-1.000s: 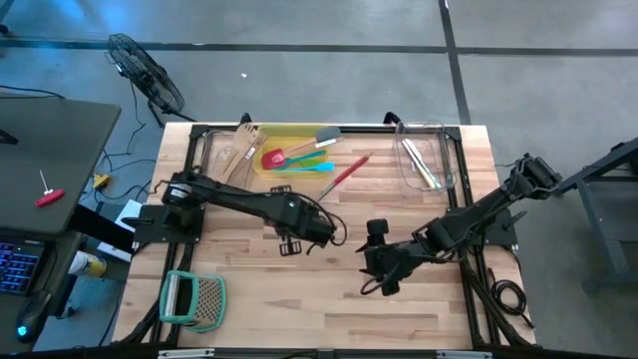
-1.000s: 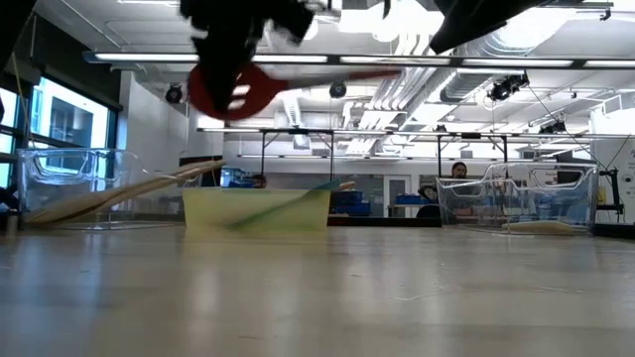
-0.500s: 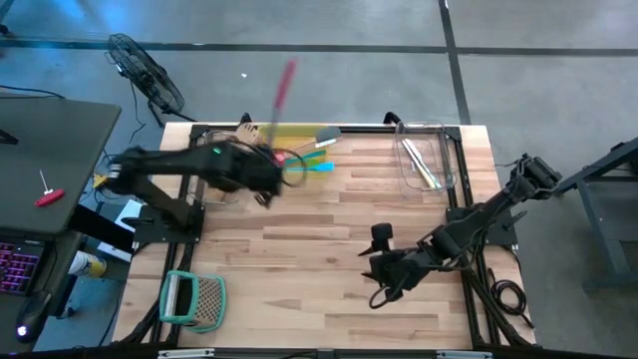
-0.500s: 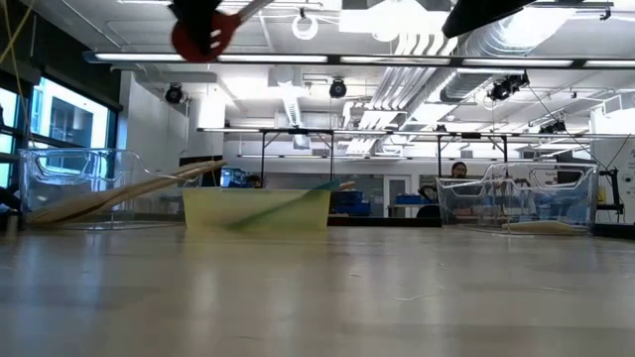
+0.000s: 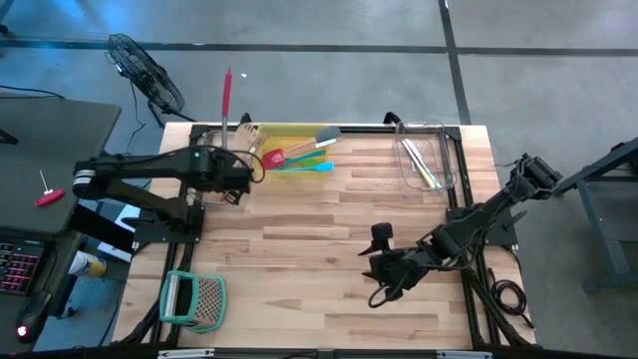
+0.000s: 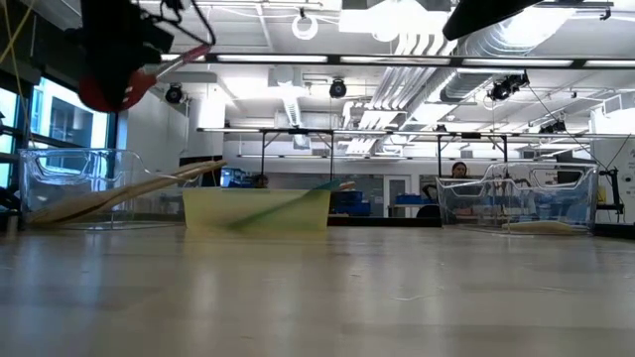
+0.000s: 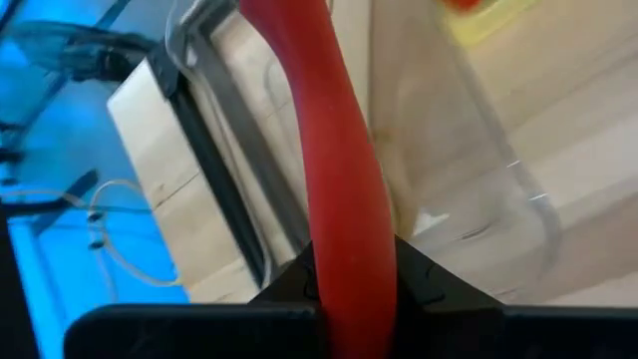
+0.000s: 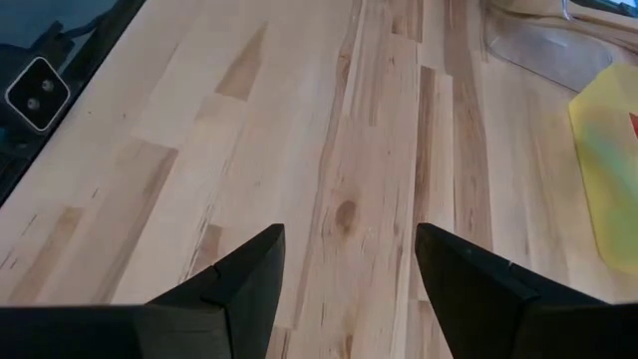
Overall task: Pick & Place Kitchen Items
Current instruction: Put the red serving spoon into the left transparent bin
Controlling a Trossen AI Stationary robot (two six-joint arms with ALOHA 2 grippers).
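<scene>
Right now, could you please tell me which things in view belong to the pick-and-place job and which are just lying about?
Part of the job:
- red spatula, gripped in the left claw
- utensils in the yellow bin
- wooden utensils in the clear bin
- clear bin at the table's right

Just lying about:
- green-framed grater
- floor fan
- right claw, open, waiting

Red spatula handle (image 7: 344, 199) clamped between left gripper (image 7: 354, 289) fingers (2, dark), clear bin (image 7: 469, 170) beyond

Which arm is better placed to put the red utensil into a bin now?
The left. Its hand is shut on the red utensil beside the clear bin; the right hand is open, far away.
</scene>
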